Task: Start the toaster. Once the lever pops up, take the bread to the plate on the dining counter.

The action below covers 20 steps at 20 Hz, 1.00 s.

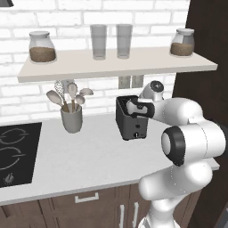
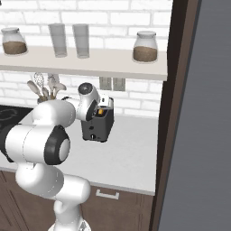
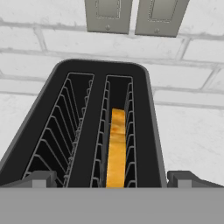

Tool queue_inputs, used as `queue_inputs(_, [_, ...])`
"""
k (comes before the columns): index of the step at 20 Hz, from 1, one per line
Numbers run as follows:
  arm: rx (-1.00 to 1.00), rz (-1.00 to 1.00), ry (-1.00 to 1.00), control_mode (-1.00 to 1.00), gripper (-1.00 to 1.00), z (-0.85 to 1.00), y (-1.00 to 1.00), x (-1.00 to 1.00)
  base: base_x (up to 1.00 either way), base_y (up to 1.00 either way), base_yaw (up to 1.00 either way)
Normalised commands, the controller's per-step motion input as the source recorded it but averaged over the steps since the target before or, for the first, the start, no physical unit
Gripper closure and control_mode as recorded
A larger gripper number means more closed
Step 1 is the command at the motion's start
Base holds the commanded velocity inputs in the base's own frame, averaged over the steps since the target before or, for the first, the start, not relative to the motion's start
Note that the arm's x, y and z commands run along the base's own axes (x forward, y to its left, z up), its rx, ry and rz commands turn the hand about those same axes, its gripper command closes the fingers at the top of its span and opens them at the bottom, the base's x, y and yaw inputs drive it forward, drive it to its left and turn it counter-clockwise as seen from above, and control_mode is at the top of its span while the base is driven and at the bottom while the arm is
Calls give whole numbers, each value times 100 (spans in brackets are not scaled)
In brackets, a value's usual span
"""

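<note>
The dark toaster stands on the wall countertop under the shelf. In the hand view I look straight down on the toaster, which has two slots. The golden bread stands on edge in the right slot, down below the rim. My gripper hovers just above the toaster's near end. It is open, with one fingertip at each outer side and nothing between them. The plate and the dining counter are out of view.
A grey utensil cup stands left of the toaster, with a black cooktop further left. The shelf above carries jars and glasses. Two wall outlets sit behind the toaster. A tall dark panel closes the right side.
</note>
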Motion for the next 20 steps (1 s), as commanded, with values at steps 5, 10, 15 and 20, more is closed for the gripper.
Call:
queue_inputs(5, [0,0,0,-100,-100,0,0,0,0,0,0])
queue_inputs(10, [0,0,0,-100,-100,0,0,0,0,0,0])
queue_inputs(15, [0,0,0,-100,-100,0,0,0,0,0,0])
queue_inputs(20, [0,0,0,-100,-100,0,0,0,0,0,0])
